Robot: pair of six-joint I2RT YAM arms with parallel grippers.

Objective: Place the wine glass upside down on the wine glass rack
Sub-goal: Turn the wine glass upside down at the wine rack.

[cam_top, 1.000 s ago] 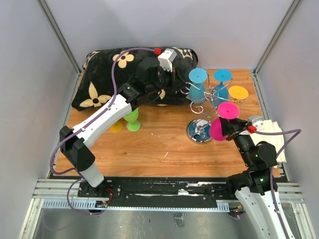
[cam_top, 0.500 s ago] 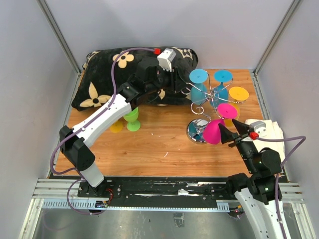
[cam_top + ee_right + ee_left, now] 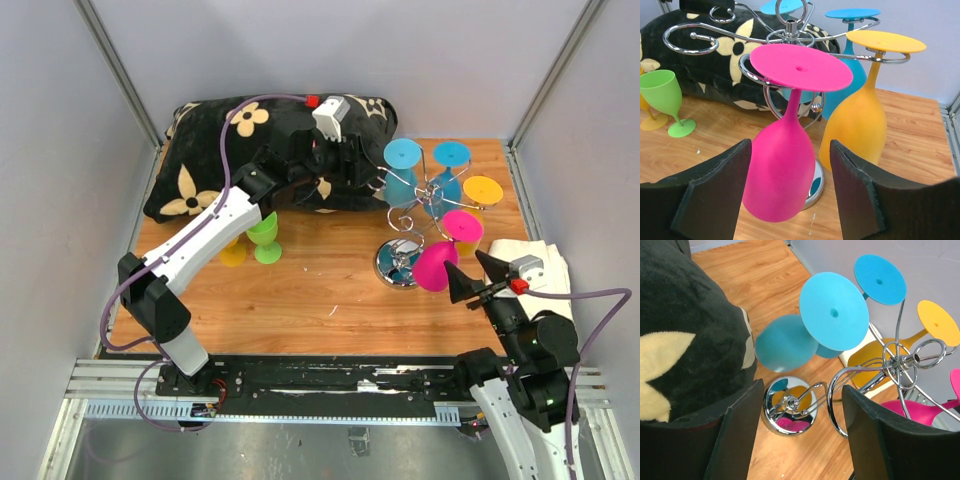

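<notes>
Wine glass, pink: upside down on rack, foot caught in a wire loop.

Right of centre in overhead view, bowl hanging down beside rack's mirrored base, w/ orange glass just beside it & two teal glasses further back on other wire arms. R gripper at lower right of overhead view, spread wide, gripping nothing; fingers either side of pink bowl in wrist view, not touching it. L gripper top centre of overhead view, at edge of black flowered pillow next to rack, also spread wide & empty. Left of centre: green glass & yellow glass standing on wood table, partly behind L arm.
</notes>
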